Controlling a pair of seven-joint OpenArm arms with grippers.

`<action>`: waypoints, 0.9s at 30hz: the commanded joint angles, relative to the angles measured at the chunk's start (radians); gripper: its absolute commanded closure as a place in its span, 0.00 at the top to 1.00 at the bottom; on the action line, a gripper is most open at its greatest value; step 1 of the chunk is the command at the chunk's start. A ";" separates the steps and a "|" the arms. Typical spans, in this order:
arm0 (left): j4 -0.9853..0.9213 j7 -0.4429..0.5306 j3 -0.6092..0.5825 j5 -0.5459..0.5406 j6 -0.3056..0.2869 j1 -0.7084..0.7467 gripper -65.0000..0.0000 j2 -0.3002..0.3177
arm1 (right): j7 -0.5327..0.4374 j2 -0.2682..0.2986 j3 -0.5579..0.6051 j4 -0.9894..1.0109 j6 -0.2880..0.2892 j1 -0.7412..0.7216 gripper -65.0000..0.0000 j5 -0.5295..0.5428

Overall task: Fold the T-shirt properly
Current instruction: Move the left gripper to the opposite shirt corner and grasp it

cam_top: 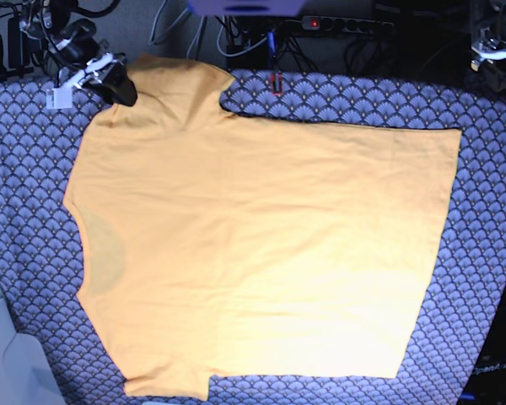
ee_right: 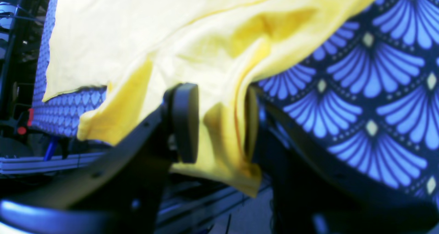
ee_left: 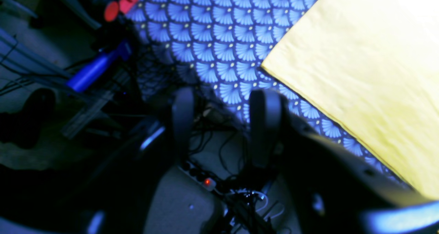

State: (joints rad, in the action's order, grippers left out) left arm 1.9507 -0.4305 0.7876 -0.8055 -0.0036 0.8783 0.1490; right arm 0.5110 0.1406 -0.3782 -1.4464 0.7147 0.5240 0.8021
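Observation:
The orange-yellow T-shirt [cam_top: 261, 245] lies spread flat on the fan-patterned cloth [cam_top: 34, 253], neckline to the left and hem to the right. My right gripper [cam_top: 118, 84] is at the far sleeve in the top left. In the right wrist view its fingers [ee_right: 185, 121] stand apart with the bunched sleeve fabric [ee_right: 223, 134] hanging between them, not pinched. My left gripper [ee_left: 223, 124] is open and holds nothing. It hovers past the table's far edge, short of the shirt's hem corner [ee_left: 271, 64]. In the base view the left arm [cam_top: 496, 52] is at the top right.
Beyond the table's far edge are cables and a power strip [ee_left: 202, 179] on the floor. A blue handle [ee_left: 92, 71] and a red part [ee_left: 111, 10] sit by the edge. The patterned cloth [ee_right: 360, 107] covers the table around the shirt.

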 commanded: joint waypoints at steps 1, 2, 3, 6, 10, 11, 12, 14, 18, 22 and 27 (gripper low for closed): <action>0.016 0.022 0.017 -0.002 -0.003 0.015 0.42 0.008 | 0.119 -0.003 0.009 0.013 -0.017 0.026 0.27 -0.083; 0.016 0.022 0.026 -0.002 -0.003 0.015 0.42 0.008 | 0.119 -0.003 0.009 0.013 -0.017 0.034 0.24 -0.083; 0.016 0.022 0.034 -0.002 -0.003 0.015 0.42 0.008 | 0.116 -0.003 0.009 0.013 -0.017 0.040 0.21 -0.083; 0.016 0.022 0.046 -0.005 -0.003 0.015 0.42 0.008 | 0.116 -0.002 0.009 0.013 -0.017 0.041 0.17 -0.085; 0.014 0.022 0.066 -0.007 -0.003 0.011 0.42 0.008 | 0.116 -0.002 0.009 0.014 -0.017 0.045 0.17 -0.086; 0.014 0.022 0.066 -0.007 -0.003 0.011 0.42 0.008 | 0.116 -0.002 0.009 0.016 -0.017 0.045 0.17 -0.086; 0.014 0.022 0.066 -0.007 -0.003 0.011 0.42 0.008 | 0.116 -0.002 0.009 0.016 -0.017 0.045 0.17 -0.088; 0.014 0.022 0.066 -0.004 -0.003 0.008 0.42 0.013 | 0.114 0.006 0.009 0.017 -0.017 0.045 0.16 -0.088; 0.009 0.020 0.066 -0.001 -0.003 -0.017 0.42 0.021 | 0.113 0.015 0.009 0.019 -0.017 0.045 0.07 -0.088; -0.006 0.020 0.065 0.027 -0.003 -0.072 0.42 0.021 | 0.113 0.026 0.008 0.019 -0.017 0.035 0.00 -0.088; -0.012 0.019 0.065 0.107 -0.003 -0.158 0.42 0.011 | 0.113 0.038 0.006 0.017 -0.017 0.034 0.00 -0.088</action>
State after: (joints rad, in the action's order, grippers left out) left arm 1.9244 -0.4351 0.8433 -0.6987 -0.0040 0.7074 0.1505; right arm 0.5377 0.1680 -0.3725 -1.4368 0.7189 0.5385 0.8009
